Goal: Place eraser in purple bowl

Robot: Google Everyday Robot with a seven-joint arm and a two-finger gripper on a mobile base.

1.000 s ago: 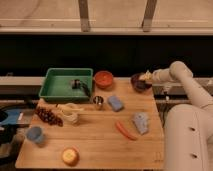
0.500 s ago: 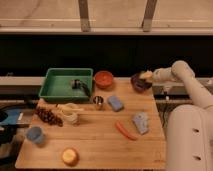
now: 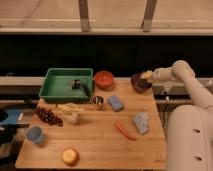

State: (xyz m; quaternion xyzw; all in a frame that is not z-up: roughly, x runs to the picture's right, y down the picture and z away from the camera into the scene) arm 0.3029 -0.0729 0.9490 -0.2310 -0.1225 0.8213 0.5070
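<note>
Reaching in from the right, the gripper [image 3: 146, 75] is held over the far right rim of the purple bowl [image 3: 138, 83], at the far right part of the wooden table [image 3: 95, 145]. Whether anything is held by it cannot be told. A pale yellowish patch is seen at its tip, just above the bowl's rim. The white arm [image 3: 182, 75] is bent back toward the right, and the robot's white body [image 3: 190, 137] is seen at the near right, beside the table's edge.

The eraser cannot be made out with certainty anywhere on the table or at the gripper. A small dark object [image 3: 76, 83] is seen inside the green tray [image 3: 66, 85], but what it is cannot be told.

Left of the purple bowl, an orange-red bowl [image 3: 104, 78] is set just beside the green tray, which occupies the far left of the table. Nearer, a small metal cup [image 3: 98, 102] and a light-blue block [image 3: 115, 103] are placed close together near the table's middle. A grey-blue lumpy thing [image 3: 141, 122] and an orange stick-like item [image 3: 125, 130] lie side by side toward the near right. On the left, a bunch of dark grapes [image 3: 48, 117] and a pale jar-like object [image 3: 70, 113] are seen, with a blue cup [image 3: 34, 134] at the near left edge and a yellow-orange fruit [image 3: 70, 156] at the near edge.
</note>
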